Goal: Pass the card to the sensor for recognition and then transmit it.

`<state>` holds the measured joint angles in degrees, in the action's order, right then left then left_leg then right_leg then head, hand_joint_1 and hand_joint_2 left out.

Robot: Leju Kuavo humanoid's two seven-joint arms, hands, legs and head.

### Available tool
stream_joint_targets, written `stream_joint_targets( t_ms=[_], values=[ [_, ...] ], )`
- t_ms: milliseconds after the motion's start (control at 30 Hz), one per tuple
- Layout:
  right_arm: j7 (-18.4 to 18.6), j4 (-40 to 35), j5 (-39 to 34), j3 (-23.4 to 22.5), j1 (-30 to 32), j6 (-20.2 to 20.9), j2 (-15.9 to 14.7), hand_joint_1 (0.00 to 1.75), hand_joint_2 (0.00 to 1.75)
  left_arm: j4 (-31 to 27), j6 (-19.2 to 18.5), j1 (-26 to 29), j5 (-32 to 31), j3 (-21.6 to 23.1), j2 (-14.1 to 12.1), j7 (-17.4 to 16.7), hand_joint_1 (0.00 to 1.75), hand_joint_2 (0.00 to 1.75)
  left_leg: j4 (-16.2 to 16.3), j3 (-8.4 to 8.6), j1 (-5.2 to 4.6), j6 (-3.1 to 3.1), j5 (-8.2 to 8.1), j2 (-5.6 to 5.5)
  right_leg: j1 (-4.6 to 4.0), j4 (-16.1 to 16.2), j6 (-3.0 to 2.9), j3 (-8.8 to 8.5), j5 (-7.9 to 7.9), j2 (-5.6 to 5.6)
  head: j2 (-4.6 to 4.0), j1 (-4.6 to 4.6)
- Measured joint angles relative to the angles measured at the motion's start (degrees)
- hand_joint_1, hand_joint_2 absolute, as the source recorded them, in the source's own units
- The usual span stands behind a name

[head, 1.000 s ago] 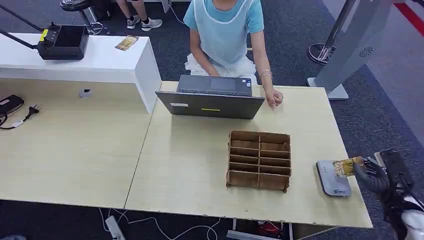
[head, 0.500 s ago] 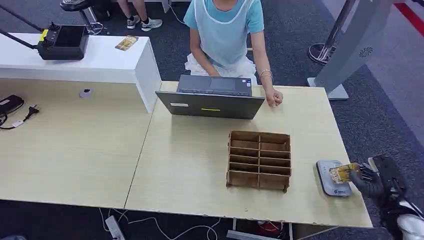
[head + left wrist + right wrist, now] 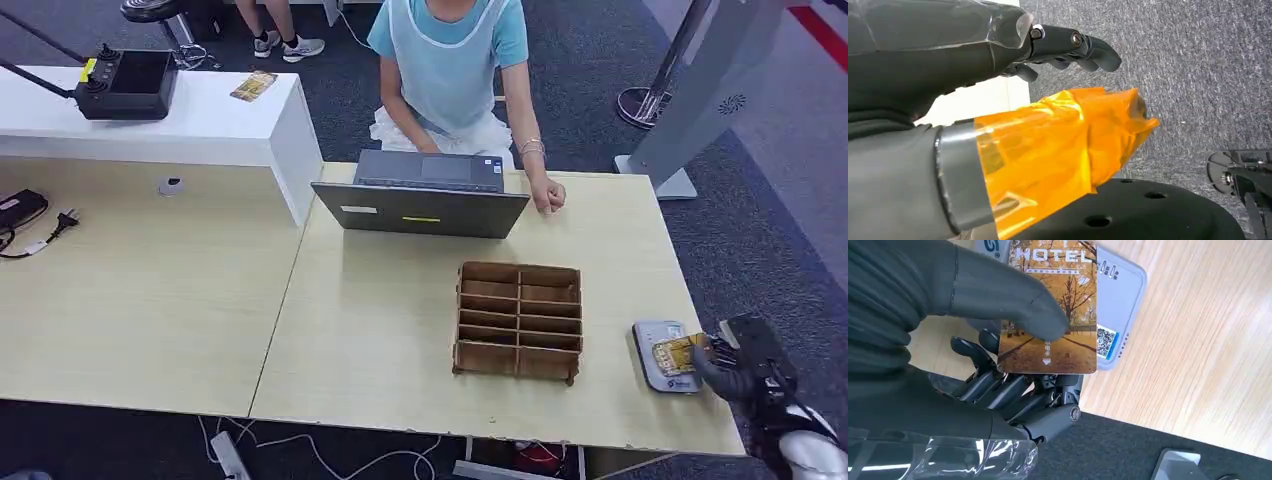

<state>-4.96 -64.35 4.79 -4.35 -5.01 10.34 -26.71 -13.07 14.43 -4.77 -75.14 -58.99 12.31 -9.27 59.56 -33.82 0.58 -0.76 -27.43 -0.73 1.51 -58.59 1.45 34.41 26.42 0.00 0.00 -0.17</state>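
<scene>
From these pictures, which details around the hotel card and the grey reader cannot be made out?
- Gap between the autumn-printed hotel card and the flat grey card reader: right wrist view, card covers it; touching or hovering, cannot tell.
- Card's small print: right wrist view, the right hand hides part.
- Reader's markings: head view, too small.
- Brown wooden slotted organiser: head view, dividers hide slot bottoms.

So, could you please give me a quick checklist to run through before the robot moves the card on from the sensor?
1. Card held: the right hand pinches it under the thumb. Ok.
2. Card over the sensor: it overlaps the grey reader in the head and right wrist views. Ok.
3. Card touching the sensor: cannot tell.
4. Recognition confirmed: no indicator legible. Cannot tell.
5. Person ready to receive: their hand rests on the table beside the laptop, not reaching out. Not ok.
6. Left hand out of the way: it hangs over carpet. Ok.
</scene>
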Motion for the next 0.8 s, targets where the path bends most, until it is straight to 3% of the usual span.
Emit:
stream_joint_targets(
  t_ms=[800],
  values=[
    [0.48,-0.44,2.64,0.17,-0.28,-1.38,0.28,1.75,1.75,0.0,0.0,0.0,0.0,0.0,0.0,-0.09,0.0,0.0,0.0,0.0,0.0,0.0,0.0,0.0,0.0,0.0,0.0,-0.01,0.0,0.0,0.0,0.02]
  ],
)
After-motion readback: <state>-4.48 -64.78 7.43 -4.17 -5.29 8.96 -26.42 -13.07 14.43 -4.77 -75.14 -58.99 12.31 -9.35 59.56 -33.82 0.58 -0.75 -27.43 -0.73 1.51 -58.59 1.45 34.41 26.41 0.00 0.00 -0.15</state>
